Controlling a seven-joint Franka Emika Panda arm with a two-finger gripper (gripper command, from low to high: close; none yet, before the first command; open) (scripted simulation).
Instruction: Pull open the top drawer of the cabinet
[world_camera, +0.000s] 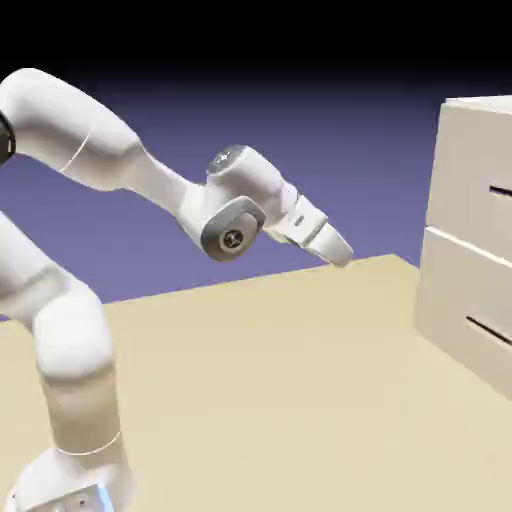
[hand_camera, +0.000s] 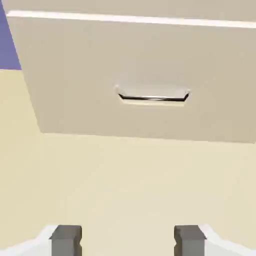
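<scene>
Exterior view. Your arm (world_camera: 110, 170) rises from the lower left and bends over toward the right. The gripper (world_camera: 340, 255) points down and to the right, hanging above the table (world_camera: 260, 380) and touching nothing. From this side you cannot tell how the jaws stand; the fingers overlap into one pale wedge. The cabinet (world_camera: 470, 250) stands at the right edge, cut off by the frame. The top drawer (world_camera: 470, 185) is its upper front, flush with the cabinet face, with only the left end of its dark handle (world_camera: 500, 191) showing. The lower drawer (world_camera: 462, 310) sits directly beneath, its handle also partly cut off. The gripper is well apart from the cabinet, with open table between them.

Hand view. You look down at a slant toward a cream drawer front (hand_camera: 140, 80) that fills the upper half, a thin dark handle (hand_camera: 152, 96) lying level near its middle. Which of the two drawers this is, you cannot tell from here. Bare table lies between it and the fingertips (hand_camera: 66, 239). The jaws are spread wide, one grey tip left and one right of centre, nothing between them. A sliver of violet backdrop (hand_camera: 9, 45) shows at the upper left.
</scene>
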